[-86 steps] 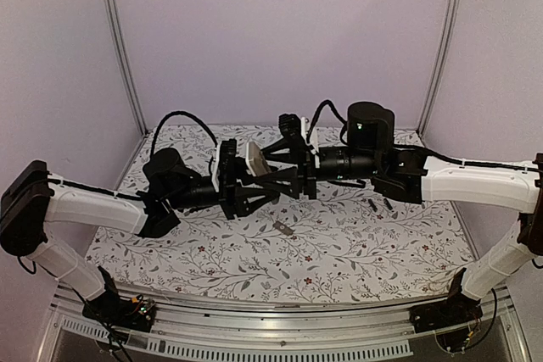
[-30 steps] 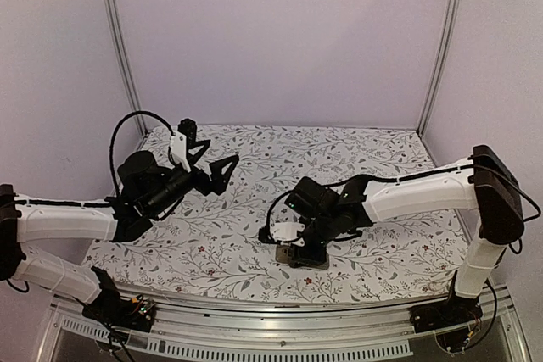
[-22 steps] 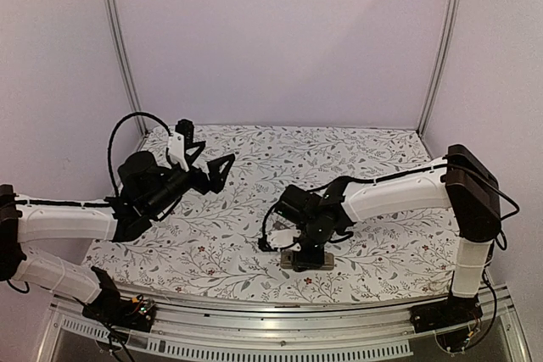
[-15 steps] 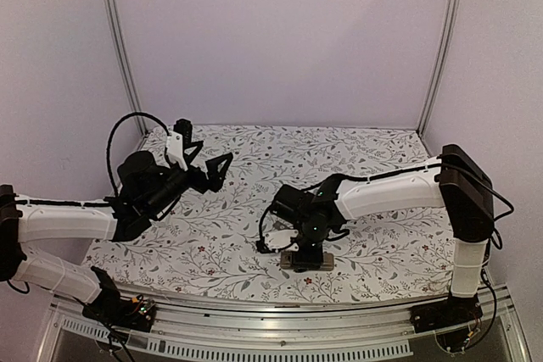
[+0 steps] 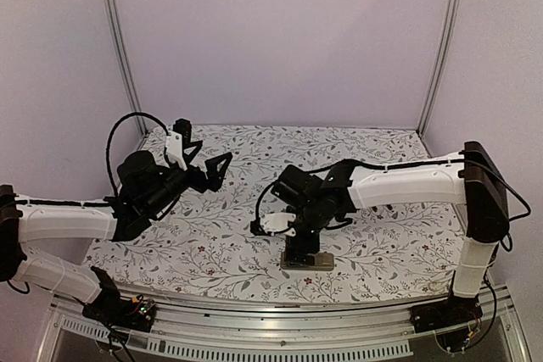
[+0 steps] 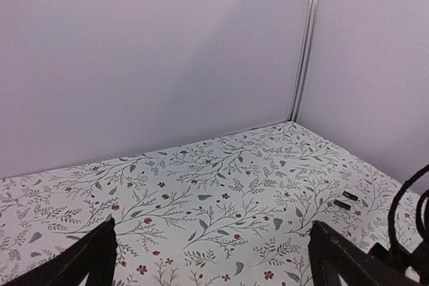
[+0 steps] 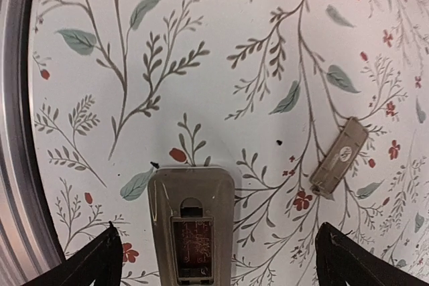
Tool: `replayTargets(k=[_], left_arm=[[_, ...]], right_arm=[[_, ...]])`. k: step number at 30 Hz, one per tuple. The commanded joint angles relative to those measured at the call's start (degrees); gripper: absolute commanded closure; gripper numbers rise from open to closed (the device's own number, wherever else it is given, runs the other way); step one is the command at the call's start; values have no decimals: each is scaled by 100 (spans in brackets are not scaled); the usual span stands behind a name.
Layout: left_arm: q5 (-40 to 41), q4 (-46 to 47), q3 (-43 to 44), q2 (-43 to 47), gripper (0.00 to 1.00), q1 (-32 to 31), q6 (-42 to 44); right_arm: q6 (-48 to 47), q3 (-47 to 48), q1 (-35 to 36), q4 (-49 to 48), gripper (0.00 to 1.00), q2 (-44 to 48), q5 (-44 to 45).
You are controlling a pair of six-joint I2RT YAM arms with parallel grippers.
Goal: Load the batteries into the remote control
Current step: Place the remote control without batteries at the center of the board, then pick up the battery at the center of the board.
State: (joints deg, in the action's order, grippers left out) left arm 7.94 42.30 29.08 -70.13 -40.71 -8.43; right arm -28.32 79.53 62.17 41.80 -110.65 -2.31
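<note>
Half a second earlier the right hand (image 5: 299,242) had sat low over the remote (image 5: 309,261) with its jaws drawn in narrow. In this moment the jaws stood wide apart and held nothing. The hand had lifted a little, and its white camera block had swung up and to the left. The remote had not shifted. It lay flat on the flowered table (image 5: 390,252), close to the near edge and a little right of centre.

From the right wrist, the two fingers (image 7: 100,259) stood on either side of the remote, clear of it. The remote lay back side up with its battery compartment (image 7: 192,246) open. No cell could be made out inside it. The grey battery cover (image 7: 338,157) lay loose on the table, to the right of the remote in that view and apart from it.

The left hand (image 5: 206,145) had hardly changed over the last second. It hung above the far left part of the table, its jaws spread wide and empty. Nearly three seconds before, both hands had met in mid-air over the middle of the table.

The batteries (image 6: 346,199), two small dark cylinders, lay side by side on the table towards the right wall, as the left wrist view showed. They were well apart from the remote and from both hands.
</note>
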Motion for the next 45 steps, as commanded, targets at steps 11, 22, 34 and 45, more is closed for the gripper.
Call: replayTargets(k=[11,22,34,45], left_arm=[[-51,52,-267,100,0,105,-34],[-79,172,-354,-26,0,173,-28],[-174,251,-369,-150,0,280,-95],[-223,252,-364,-144,0,311,-122]], right_arm=[[3741,-371,-3268,-662,19,1599,451],[3711,-576,-3826,-9,55,254,570],[3604,-613,-3923,57,66,-184,973],[3640,-745,-3928,-4,90,-257,694]])
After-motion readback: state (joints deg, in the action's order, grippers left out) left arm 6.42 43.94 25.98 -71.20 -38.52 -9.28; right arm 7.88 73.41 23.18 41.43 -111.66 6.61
